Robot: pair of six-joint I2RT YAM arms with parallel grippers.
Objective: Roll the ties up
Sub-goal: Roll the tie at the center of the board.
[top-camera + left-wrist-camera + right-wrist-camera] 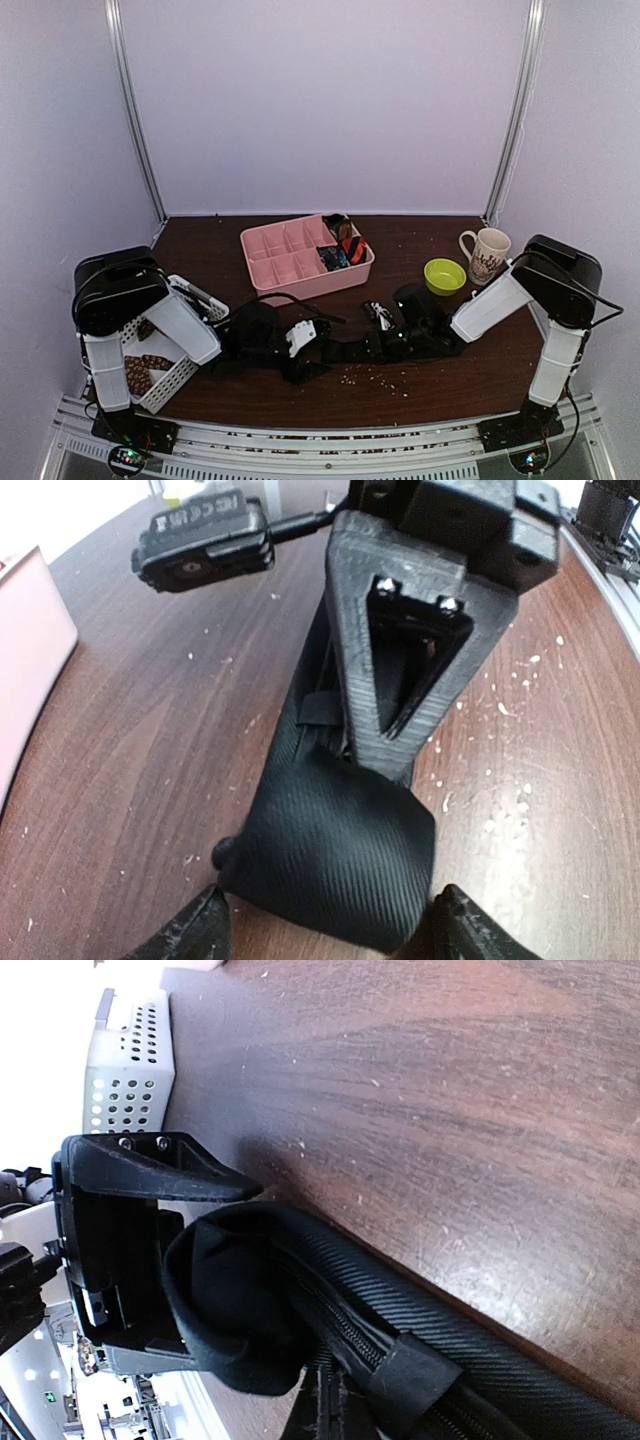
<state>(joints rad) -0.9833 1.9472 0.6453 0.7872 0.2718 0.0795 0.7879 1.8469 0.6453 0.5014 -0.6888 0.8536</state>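
A plain black tie lies on the brown table between my two grippers. In the left wrist view its wide end is folded back over my right gripper's tips, between my left gripper's two fingertips. My left gripper is open around that end and also shows in the top view. My right gripper faces it and presses on the narrower part. In the right wrist view the tie is folded over the closed jaws, loop label up. Rolled ties sit in the pink tray.
A white perforated basket at the left holds brown patterned ties. A green bowl and a white mug stand at the right. Pale crumbs dot the table near the front edge.
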